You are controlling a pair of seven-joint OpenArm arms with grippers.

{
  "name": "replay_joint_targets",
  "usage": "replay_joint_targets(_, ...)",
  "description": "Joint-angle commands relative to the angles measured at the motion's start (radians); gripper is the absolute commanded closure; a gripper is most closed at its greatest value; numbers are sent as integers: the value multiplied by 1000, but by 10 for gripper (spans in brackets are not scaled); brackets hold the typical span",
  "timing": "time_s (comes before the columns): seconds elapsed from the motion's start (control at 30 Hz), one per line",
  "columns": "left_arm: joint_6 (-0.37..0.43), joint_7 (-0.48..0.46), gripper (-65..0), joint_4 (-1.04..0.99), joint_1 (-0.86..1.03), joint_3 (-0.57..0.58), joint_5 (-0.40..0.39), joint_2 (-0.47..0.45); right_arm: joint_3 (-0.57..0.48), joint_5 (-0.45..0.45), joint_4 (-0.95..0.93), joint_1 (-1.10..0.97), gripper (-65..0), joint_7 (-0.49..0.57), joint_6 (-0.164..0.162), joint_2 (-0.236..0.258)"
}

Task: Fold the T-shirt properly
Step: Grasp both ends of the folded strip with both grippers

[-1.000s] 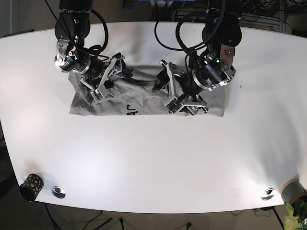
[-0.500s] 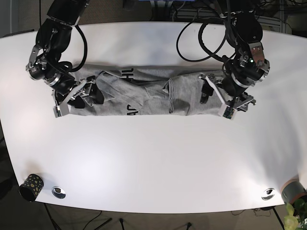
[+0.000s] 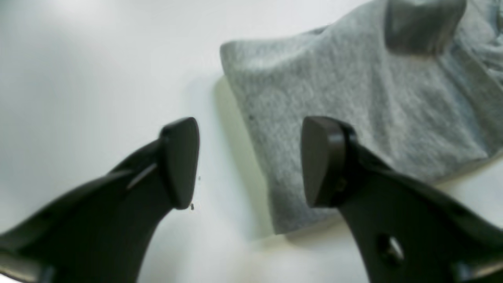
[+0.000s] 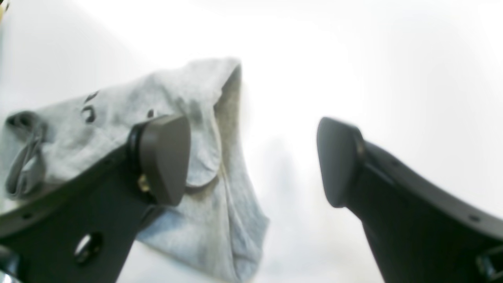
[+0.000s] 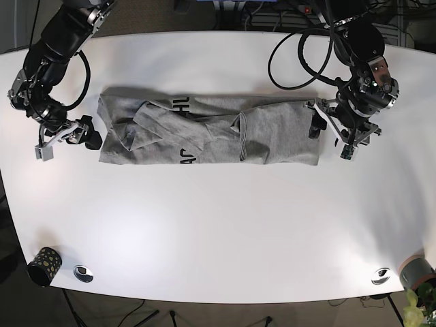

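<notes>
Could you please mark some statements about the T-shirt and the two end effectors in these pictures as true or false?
1. The grey T-shirt lies stretched out across the white table. True.
2. The left end effector is clamped on the shirt. False: it is open and holds nothing, next to the shirt's edge.
3. The right end effector is open. True.
4. The shirt hangs over the table's edge. False: it lies wholly on the tabletop.
5. A dark patterned cup stands at a table corner. True.
6. Both arms meet above the shirt's middle. False: they sit at its opposite ends.
</notes>
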Motion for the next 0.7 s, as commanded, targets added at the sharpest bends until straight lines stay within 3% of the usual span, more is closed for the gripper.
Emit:
replay_joint_targets(0.0,-1,-18,-326,-25,-13,-14,-76,-6,-2,19,-19,18,-479,13,9,25)
replay_joint_targets(0.17,-1,-18,-324,-90,-13,-17,-133,-23,-4,18,-21,0,-479,10,9,-17)
replay_joint_targets(0.27,-1,-19,-324,-117,-13,-15,-133,-27,-8,18,-21,-23,-479,9,9,-48)
replay_joint_targets(0.47,-1,-19,-324,-136,-13,-14,-128,-29,-136,21,13,-57,-479,10,9,-77)
replay_joint_targets(0.57,-1,-19,-324,-136,-13,-12,-127,-31,-137,21,60,-67,-479,10,9,-121)
replay_joint_targets(0.67,-1,-19,-324,-136,-13,-12,-125,-44,-140,16,85,-69,-479,10,9,-134)
